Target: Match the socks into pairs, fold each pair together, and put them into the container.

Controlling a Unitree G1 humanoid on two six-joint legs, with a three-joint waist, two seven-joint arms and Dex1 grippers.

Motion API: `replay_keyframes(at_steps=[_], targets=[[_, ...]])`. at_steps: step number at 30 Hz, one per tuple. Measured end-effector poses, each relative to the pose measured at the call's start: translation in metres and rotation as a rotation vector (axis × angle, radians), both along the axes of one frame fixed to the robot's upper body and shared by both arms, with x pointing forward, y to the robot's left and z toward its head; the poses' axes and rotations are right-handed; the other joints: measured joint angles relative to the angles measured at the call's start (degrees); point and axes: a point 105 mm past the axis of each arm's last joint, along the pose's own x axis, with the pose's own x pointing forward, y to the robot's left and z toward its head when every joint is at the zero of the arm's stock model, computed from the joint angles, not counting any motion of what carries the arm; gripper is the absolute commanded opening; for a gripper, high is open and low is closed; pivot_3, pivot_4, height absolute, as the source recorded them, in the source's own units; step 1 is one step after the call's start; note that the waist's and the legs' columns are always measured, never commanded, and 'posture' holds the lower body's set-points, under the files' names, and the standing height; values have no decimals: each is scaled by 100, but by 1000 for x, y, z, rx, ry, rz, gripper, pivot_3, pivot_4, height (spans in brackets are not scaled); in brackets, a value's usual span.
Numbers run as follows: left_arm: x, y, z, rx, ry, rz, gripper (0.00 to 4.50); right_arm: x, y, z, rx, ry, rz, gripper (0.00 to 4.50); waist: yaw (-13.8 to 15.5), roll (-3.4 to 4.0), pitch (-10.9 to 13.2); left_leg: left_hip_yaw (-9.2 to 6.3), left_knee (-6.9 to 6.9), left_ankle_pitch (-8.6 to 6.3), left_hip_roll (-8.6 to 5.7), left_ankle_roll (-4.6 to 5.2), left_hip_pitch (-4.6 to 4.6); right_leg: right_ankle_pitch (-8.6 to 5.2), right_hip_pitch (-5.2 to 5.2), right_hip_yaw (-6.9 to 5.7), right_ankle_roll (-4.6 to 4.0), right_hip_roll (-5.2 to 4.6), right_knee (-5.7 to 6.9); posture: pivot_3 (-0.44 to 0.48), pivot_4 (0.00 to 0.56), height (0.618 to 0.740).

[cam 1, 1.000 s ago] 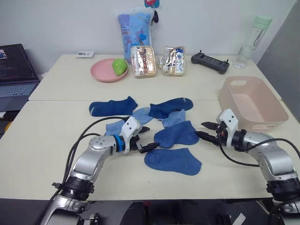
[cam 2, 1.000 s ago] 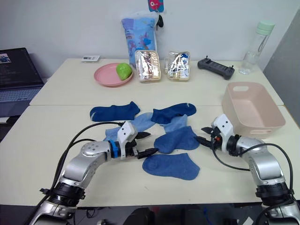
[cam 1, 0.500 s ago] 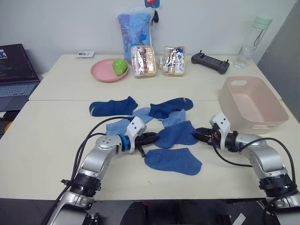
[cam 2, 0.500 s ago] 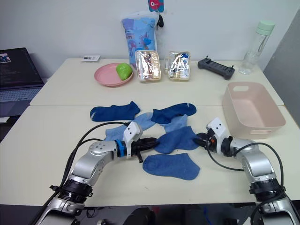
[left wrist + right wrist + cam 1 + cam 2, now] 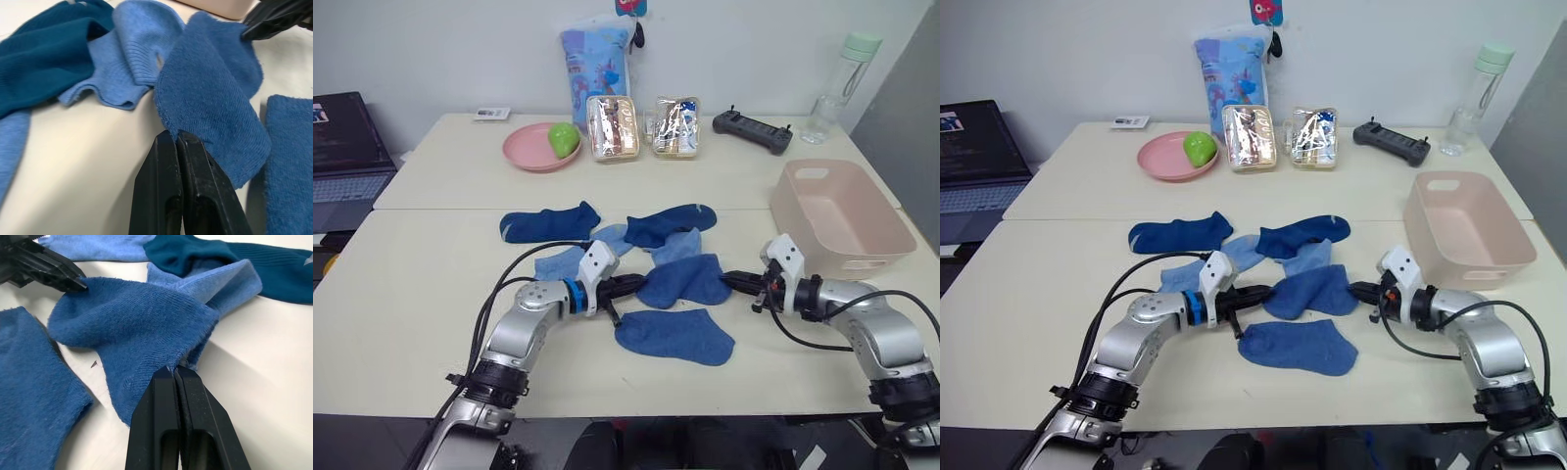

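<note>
In the left eye view, you see a pale counter (image 5: 401, 294) with blue socks scattered across its middle. Your left end effector (image 5: 625, 285) is clamped on the left edge of a medium-blue sock (image 5: 687, 281), and your right end effector (image 5: 732, 281) is clamped on that same sock's right edge. The sock's long axis runs left to right between the 2 arms, so each arm is equally near its own end. A second medium-blue sock (image 5: 674, 336) lies flat just in front of it, toward you; that looks like its match. The pink container (image 5: 893, 235) sits to the right, beyond your right arm, and it holds nothing yet.

The right eye view gives the same layout: 2 dark navy socks and 2 lighter blue ones lie behind the held sock.

In the left wrist view, your 2 black fingers (image 5: 161, 196) are pressed together on the sock's fuzzy edge.

In the right wrist view, your fingers (image 5: 164, 426) are likewise pinched shut on the opposite edge, with the sock bunched slightly between both grips.
</note>
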Motion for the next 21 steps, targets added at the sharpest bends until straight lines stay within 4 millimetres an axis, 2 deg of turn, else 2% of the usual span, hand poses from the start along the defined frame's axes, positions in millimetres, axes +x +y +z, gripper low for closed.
replay_keyframes(at_steps=[3,7,12,17,21], targets=[[6,9,18,-43,-25,20,0,-5,1,13,20,-14,9,14,-2,0,0,1,0,0,0,0,-1,0,0,1,0,0,0,0,150,740],[2,12,40,-121,-9,-18,0,-16,10,33,85,-19,40,14,0,0,0,-1,0,0,0,0,-3,0,0,0,0,0,-4,0,150,740],[-22,16,58,-105,70,-134,0,-43,19,53,245,103,92,14,1,0,0,-4,-4,0,0,0,-3,0,0,0,0,0,-6,0,150,740],[-44,25,54,-97,227,-188,0,-76,21,52,329,237,133,14,2,-1,1,-5,-4,-1,0,2,-4,-1,2,-1,1,0,-6,0,150,740],[-62,32,55,-54,315,-237,0,-96,21,36,341,330,116,14,-6,-2,2,-3,-7,-1,0,2,1,-2,5,0,3,0,-6,0,150,740]])
